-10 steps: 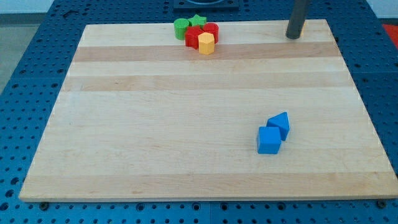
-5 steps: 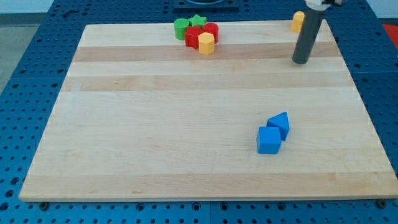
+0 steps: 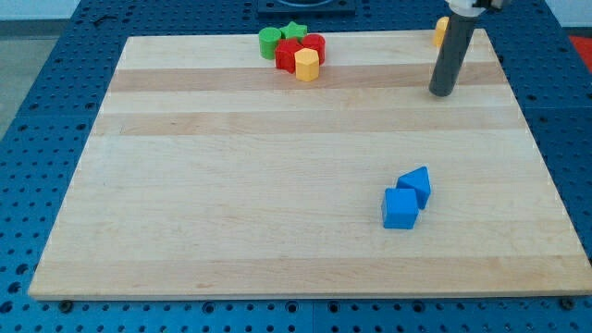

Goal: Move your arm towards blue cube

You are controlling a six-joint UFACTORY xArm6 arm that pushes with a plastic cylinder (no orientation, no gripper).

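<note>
Tip (image 3: 442, 92) stands on wooden board (image 3: 231, 185), well apart from blue cube (image 3: 400, 209).

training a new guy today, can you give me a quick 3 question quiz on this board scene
1. True or false: my tip touches the blue cube.
2. Which block touches the blue cube? A) yellow block B) blue wedge C) green star
3. Fill in: the red, green and yellow cluster sits near the view's ____ edge of the board.

Key:
1. False; it stands apart, toward the view's top right.
2. B, the blue wedge.
3. Top; the yellow block and green star lie there.
</note>
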